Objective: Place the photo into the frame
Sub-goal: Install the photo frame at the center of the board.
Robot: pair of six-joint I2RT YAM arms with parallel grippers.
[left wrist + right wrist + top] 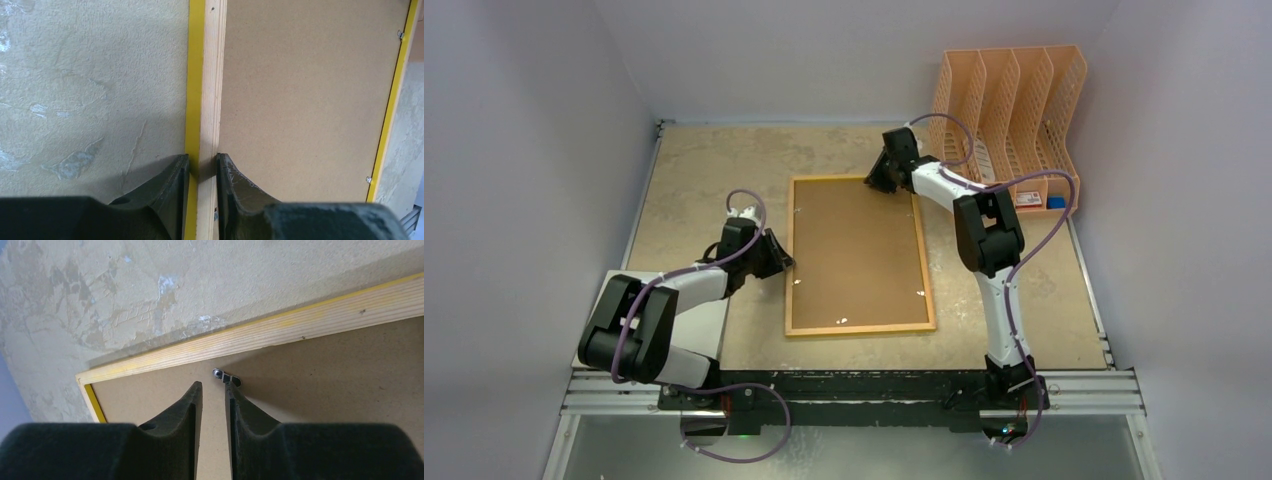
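Beige worktop (694, 170), frame (860, 328) lying back-up, brown backing board (854, 250) in it — left jaws clamped on its side rail, right jaws slightly apart, metal clip (226, 377) just ahead.

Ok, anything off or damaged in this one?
Nothing spilled or broken. The frame lies back up, slightly skewed to the table edges, left gripper clamped on its rail, right gripper by a metal tab. The photo isn't in view.

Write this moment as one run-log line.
frame back-up, backing board in | left jaws clamped on its side rail | right jaws slightly open at clip
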